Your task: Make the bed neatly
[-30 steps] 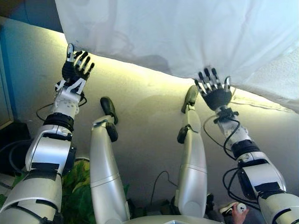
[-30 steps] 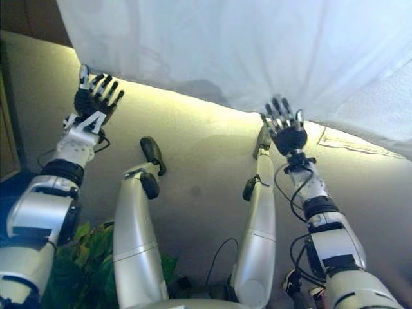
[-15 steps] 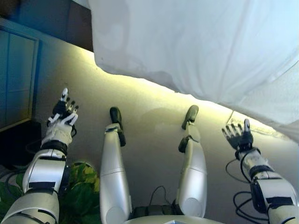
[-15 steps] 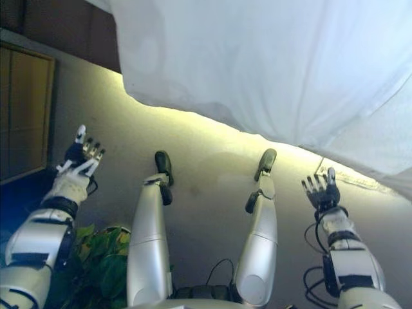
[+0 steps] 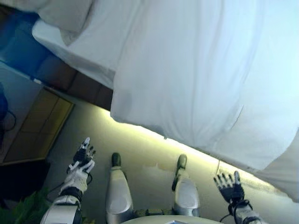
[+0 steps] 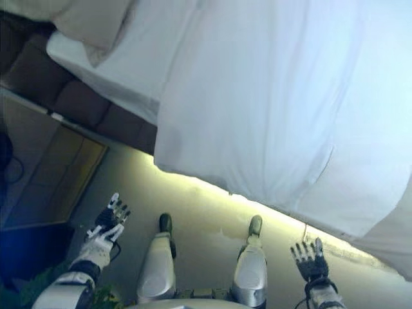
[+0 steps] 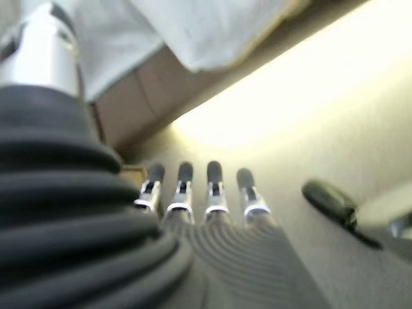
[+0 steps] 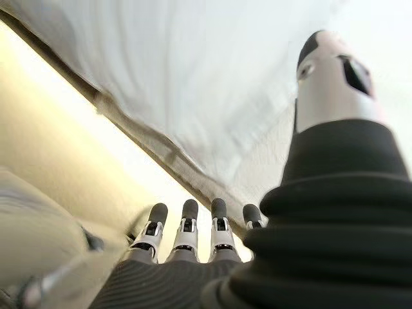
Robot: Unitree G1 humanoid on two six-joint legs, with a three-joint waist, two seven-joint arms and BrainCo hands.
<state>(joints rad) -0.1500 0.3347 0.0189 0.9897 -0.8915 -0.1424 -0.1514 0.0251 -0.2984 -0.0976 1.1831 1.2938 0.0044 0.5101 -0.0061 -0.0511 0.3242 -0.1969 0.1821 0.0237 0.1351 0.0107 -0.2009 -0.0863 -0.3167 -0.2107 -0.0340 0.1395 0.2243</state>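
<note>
Left eye view: right hand (image 5: 230, 185) raised above the floor, fingers straight and spread, empty. Left hand (image 5: 82, 157) the same on the other side, fingers straight, holding nothing. Confirmed in both wrist views: fingertips in a flat row, nothing between them and the thumb.

Ahead of and above both hands, apart from them, the white sheet (image 5: 201, 79) draped over the bed's near side, hanging edge (image 5: 163, 136) running slantwise from upper left down toward the lower right. Long axis of that edge roughly across the robot's front, so both hands face it side by side. Right hand nearer to the edge, which drops lowest on that side; left hand well apart, with bare floor (image 5: 140, 158) and the dark bed base (image 5: 84, 86) between it and the cloth. Far upper left, a pillow (image 5: 60, 16) on the mattress (image 5: 70, 49), beyond reach.

Likely next: a reach forward and up to the hanging edge, the right hand with the shorter way to go.
</note>
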